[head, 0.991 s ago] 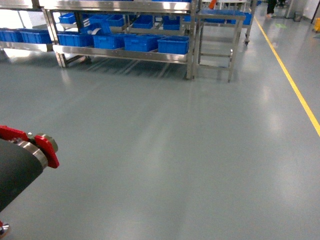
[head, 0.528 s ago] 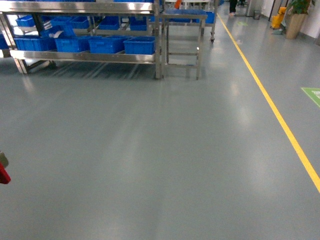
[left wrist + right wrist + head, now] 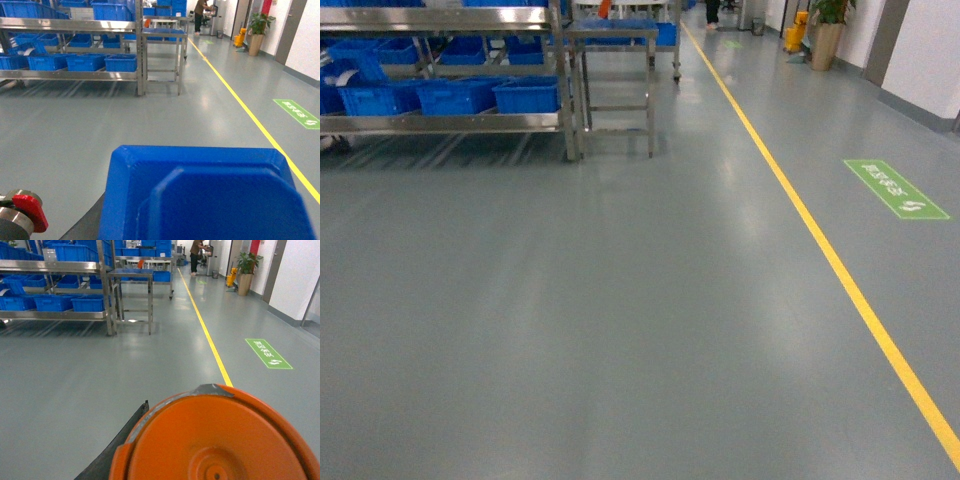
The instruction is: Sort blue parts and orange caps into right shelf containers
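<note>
Glossy grey floor stretches ahead — a ribbed blue part [image 3: 200, 195] fills the left wrist view, a smooth round orange cap [image 3: 220, 440] the right; both claws' jaws are part open.

One blue part [image 3: 205, 200], one orange cap [image 3: 220, 440], one steel shelf [image 3: 440, 20], three front bins [image 3: 525, 95].

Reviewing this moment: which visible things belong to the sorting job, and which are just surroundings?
Job:
- bright blue plastic bins on the steel shelf rack
- moulded blue plastic part, close under the left wrist camera
- round orange plastic cap, close under the right wrist camera

Surroundings:
- yellow floor line
- green floor sign
- potted plant
- small steel table
</note>
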`<state>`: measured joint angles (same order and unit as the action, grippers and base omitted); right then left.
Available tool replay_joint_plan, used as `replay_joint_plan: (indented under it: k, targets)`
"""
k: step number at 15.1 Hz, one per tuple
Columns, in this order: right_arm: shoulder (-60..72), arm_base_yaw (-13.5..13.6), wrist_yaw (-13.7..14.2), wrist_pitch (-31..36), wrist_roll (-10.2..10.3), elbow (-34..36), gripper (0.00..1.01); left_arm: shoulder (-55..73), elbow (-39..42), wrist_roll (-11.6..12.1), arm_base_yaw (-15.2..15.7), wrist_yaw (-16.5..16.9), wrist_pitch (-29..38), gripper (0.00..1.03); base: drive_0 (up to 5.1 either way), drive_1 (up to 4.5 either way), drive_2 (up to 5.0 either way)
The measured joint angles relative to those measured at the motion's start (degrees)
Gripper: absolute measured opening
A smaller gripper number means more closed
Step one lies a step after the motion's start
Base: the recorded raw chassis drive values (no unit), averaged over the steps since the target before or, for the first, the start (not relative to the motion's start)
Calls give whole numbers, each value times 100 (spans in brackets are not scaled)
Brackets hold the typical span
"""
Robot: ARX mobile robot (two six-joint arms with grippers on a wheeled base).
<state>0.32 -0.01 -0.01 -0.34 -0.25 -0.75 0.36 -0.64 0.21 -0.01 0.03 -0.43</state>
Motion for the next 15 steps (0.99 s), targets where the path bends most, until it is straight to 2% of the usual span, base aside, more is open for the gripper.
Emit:
replay_joint_plan:
  k: [15]
  targets:
    - [0,0,-2,28,0,0,42,0,0,0,0,-17,11,42,8,440,-424]
